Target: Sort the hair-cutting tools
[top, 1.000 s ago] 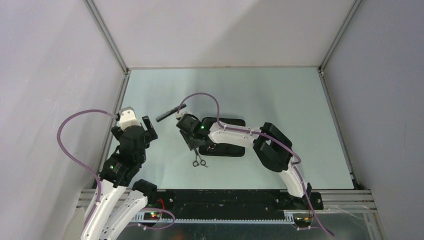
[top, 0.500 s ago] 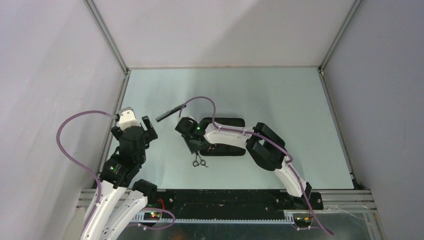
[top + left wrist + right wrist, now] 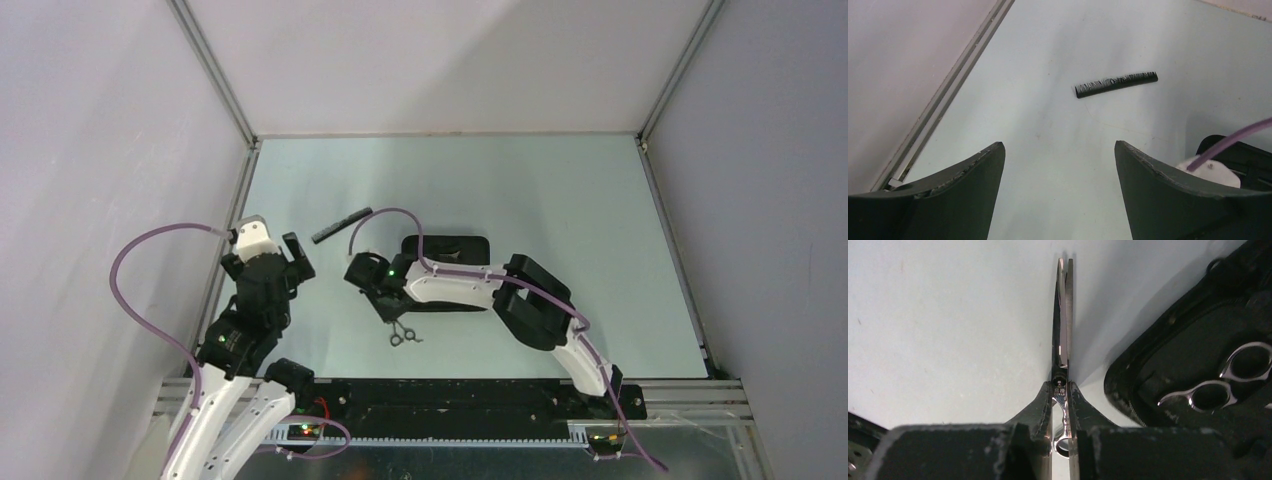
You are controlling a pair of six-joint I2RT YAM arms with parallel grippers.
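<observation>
1. The scissors [image 3: 1062,330] you are working on sit on the table [image 3: 520,190] just left of the pouch [image 3: 1168,340]. Their blades are closed and point away from the wrist, and their ring handles poke out under the arm toward the near edge.
2. Your right gripper [image 3: 1060,392] is pinched on them at the pivot, with its fingers [image 3: 1033,410] pressed against either flank of the shank. That is a sensible place to hold, since it sits near the balance point and keeps the blades from swinging open.
3. Whether the scissors are clear of the table, you cannot tell from these views.
4. The second scissors [image 3: 1224,379] lie inside the open pouch with their ring handles showing. That suggests the pouch is where the cutting tools go, and this pair likely belongs beside them.
5. The comb [image 3: 1116,84] lies flat and apart, up-table from the pouch and still unsorted.
6. The hair clips do not show in any view, so do not assume where they are.
7. Your left gripper [image 3: 1059,165] hangs near the left edge with its jaws spread wide and nothing between them. It looks toward the comb and seems parked out of the right arm's way.
8. For the next move, lift straight up before you swing right, or the blade tips may catch on the pouch's raised rim.
</observation>
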